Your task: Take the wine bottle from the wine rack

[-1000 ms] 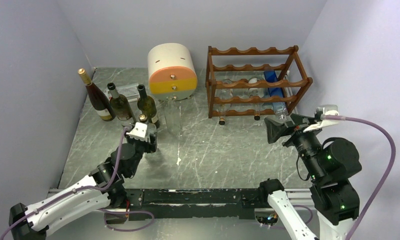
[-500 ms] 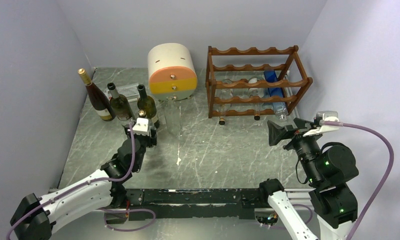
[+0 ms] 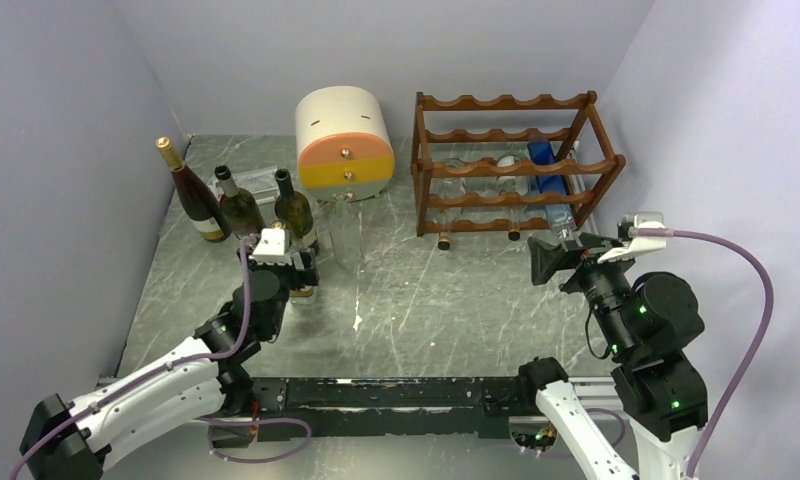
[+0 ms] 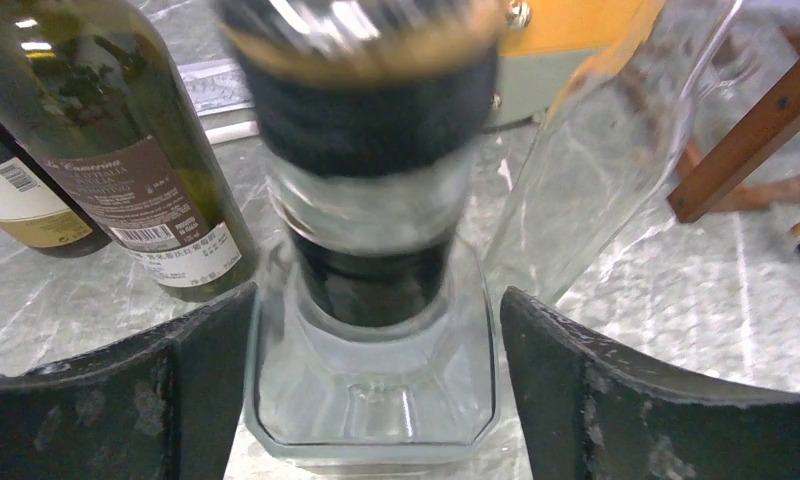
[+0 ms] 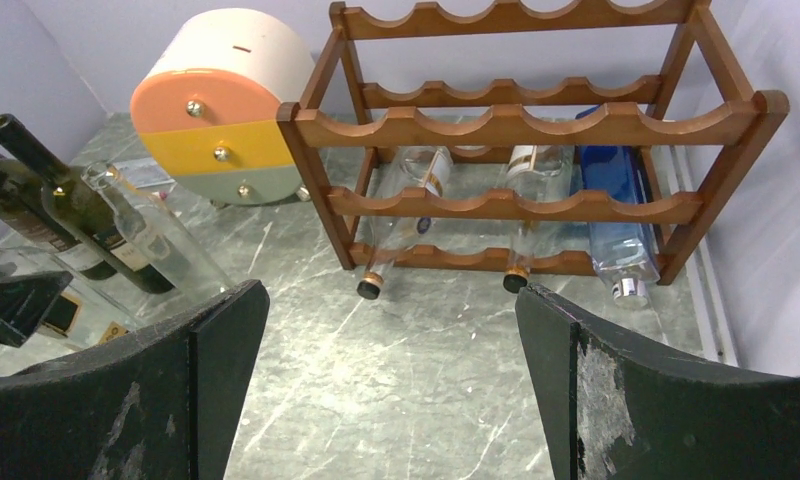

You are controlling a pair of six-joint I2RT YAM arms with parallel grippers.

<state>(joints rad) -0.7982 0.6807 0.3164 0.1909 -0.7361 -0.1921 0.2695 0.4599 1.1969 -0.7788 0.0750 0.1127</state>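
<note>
The dark reddish-brown wine rack (image 3: 516, 165) stands at the back right and also shows in the right wrist view (image 5: 536, 125). Its lower tiers hold two clear bottles (image 5: 406, 215) (image 5: 526, 200) lying neck forward and a blue bottle (image 5: 616, 210) at the right end. My right gripper (image 3: 548, 260) is open and empty in front of the rack, well short of it (image 5: 391, 390). My left gripper (image 3: 296, 272) is open at full width, with its fingers (image 4: 126, 410) on either side of an upright clear square bottle (image 4: 371, 390) with a dark neck. That bottle stands on the table.
Three dark wine bottles (image 3: 238, 210) stand at the left, by the wall. A tall clear bottle (image 4: 596, 150) stands right of the left gripper. A cream-and-orange drawer unit (image 3: 344, 145) sits at the back, left of the rack. Grey walls close in both sides.
My left gripper has moved a little away from the base, near the standing bottles. My right wrist has shifted slightly and still faces the rack.
</note>
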